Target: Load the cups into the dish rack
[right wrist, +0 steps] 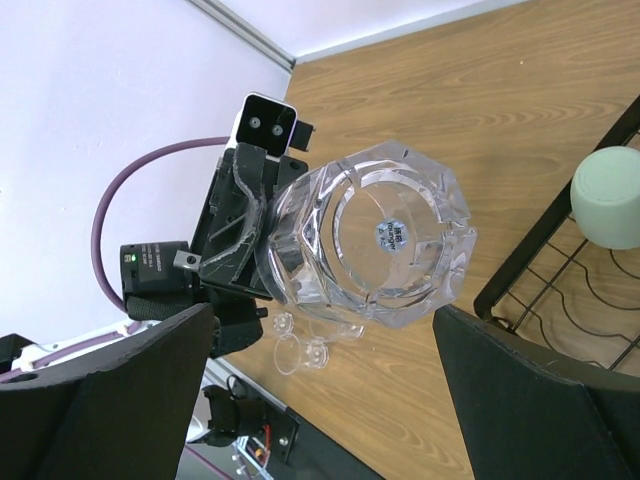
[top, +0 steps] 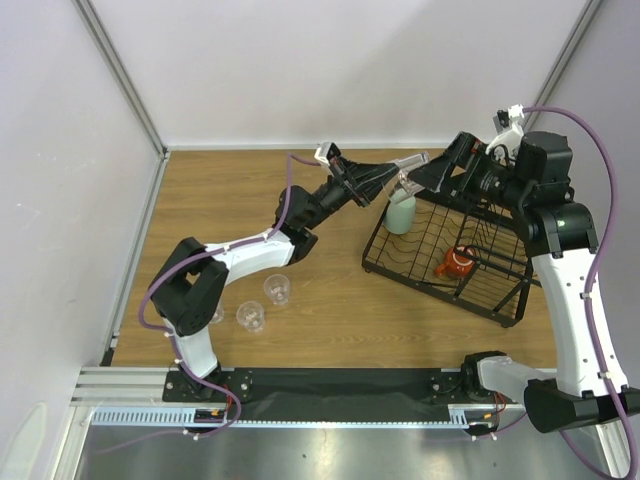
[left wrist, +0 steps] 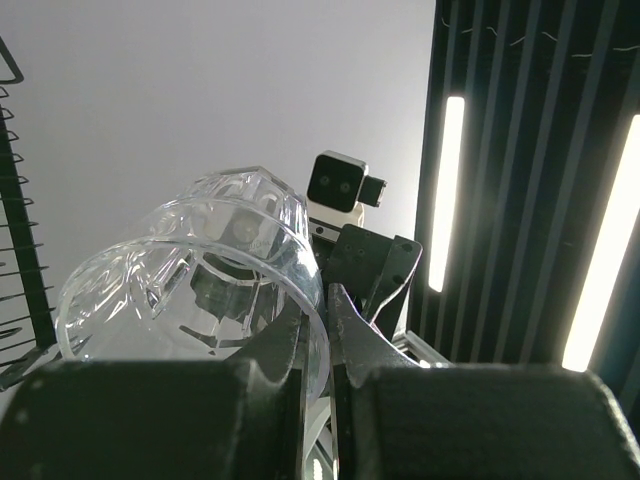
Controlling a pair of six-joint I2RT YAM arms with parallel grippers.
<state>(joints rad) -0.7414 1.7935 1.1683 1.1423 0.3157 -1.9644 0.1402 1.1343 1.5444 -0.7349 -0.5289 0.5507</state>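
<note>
A tumbler [right wrist: 370, 240] is pinched at its rim by the nearly closed left gripper [right wrist: 262, 235], aloft beside the rack [top: 500, 300]. The right gripper [top: 432, 172] is spread wide and holds nothing. The mint cup [top: 400, 213] and mug [top: 457, 264] are racked; three tumblers [top: 277, 289] are left on the table [top: 330, 340].

Left arm reaches out long, its gripper [top: 398, 180] pinched on a clear tumbler's [right wrist: 365, 240] rim. Directly ahead of that claw, the right gripper [top: 437, 172] faces it, spread wide.
</note>
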